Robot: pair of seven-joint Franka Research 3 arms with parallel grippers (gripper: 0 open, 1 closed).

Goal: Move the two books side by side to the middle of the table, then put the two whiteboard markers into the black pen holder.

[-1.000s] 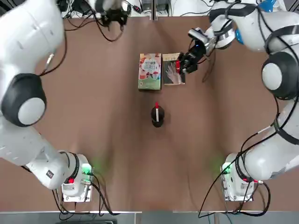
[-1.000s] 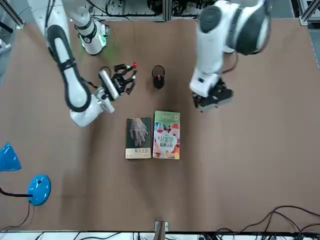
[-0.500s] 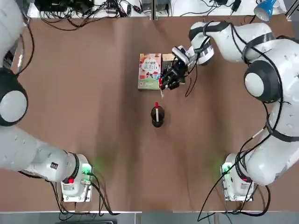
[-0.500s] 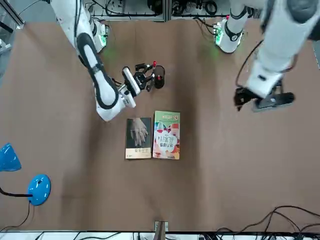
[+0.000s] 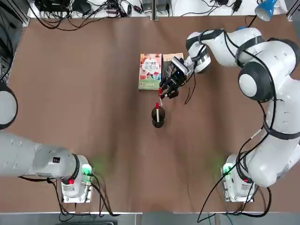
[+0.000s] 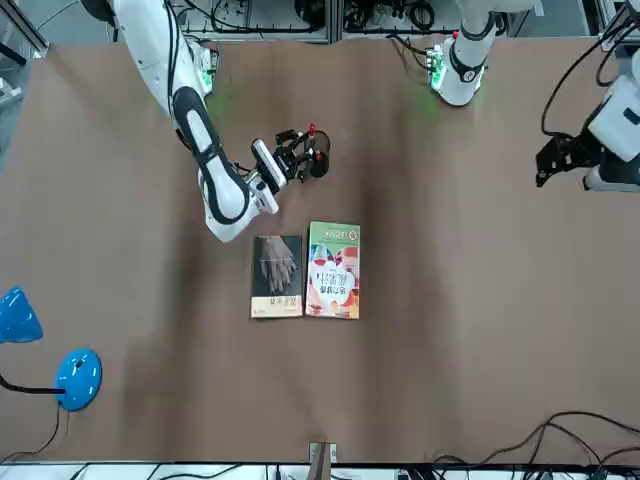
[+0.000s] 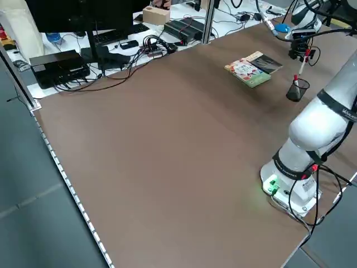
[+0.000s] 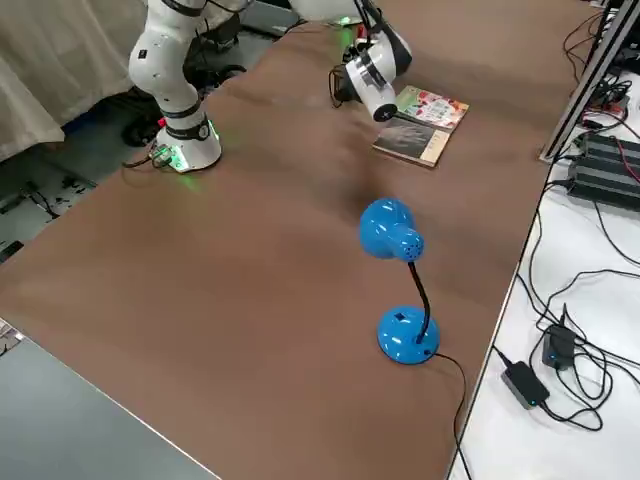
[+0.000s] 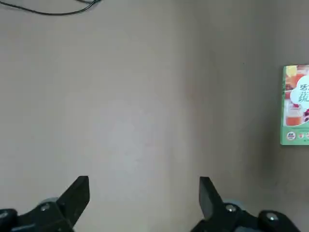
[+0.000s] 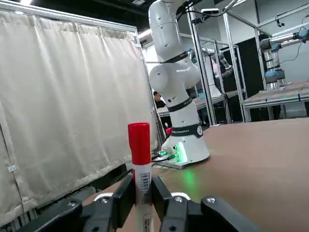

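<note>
The two books lie side by side: the colourful one (image 5: 150, 71) (image 6: 334, 270) and the dark one (image 6: 277, 275), partly under my right arm in the top view. Just nearer the bases stands the black pen holder (image 5: 158, 118) (image 6: 318, 162) with one whiteboard marker (image 5: 158, 110) upright in it. My right gripper (image 5: 168, 86) (image 6: 285, 160) hangs between the dark book and the holder, shut on the other marker (image 10: 140, 159), red cap up. My left gripper (image 6: 560, 165) (image 9: 143, 198) is far out to my left over bare table, open, nothing between its fingers.
A blue desk lamp (image 6: 60, 375) (image 8: 395, 280) stands at the far right corner of the table (image 5: 84, 93). Cables and boxes (image 7: 61, 61) lie beyond the far edge. The arm bases (image 5: 75, 180) sit at the near edge.
My left arm swung away from the middle to my left side and its gripper opened wide. My right gripper carried its marker from over the dark book toward the pen holder.
</note>
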